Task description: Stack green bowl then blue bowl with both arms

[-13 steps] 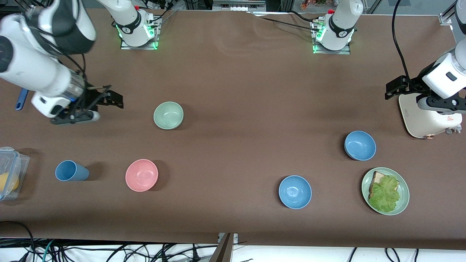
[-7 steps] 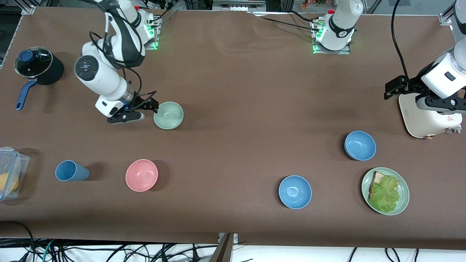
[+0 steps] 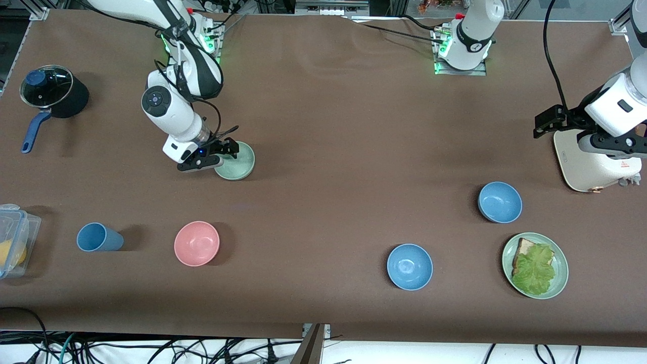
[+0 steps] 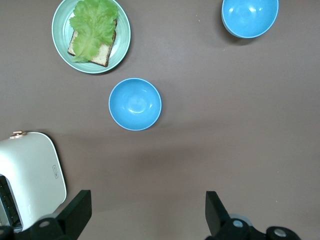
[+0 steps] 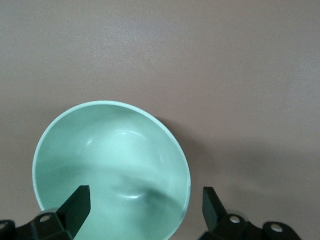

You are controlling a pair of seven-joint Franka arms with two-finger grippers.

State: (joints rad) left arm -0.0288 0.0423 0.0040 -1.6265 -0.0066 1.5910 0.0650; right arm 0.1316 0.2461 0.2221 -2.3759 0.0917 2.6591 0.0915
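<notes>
Right tool (image 3: 228,150) stood apart over green bowl (image 3: 237,162) rim, near right arm's base. Bowl looked light, stiff, smooth; rim pinch seemed best. Left tool (image 3: 548,121) apart, waited over toaster (image 3: 586,167). Blue bowl (image 3: 500,201) sat near it on surface (image 3: 343,126).

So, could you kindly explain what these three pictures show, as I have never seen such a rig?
Two white robot arms work at one brown table. One picture looks down from across the table; the other two come from cameras on each wrist. The right end effector, open, is at the green bowl, one finger over its inside, gripping nothing yet. The left end effector, open and empty, waits above the table by a toaster. Also there: two blue bowls, a pink bowl, a blue cup, a sandwich plate and a pot.
</notes>
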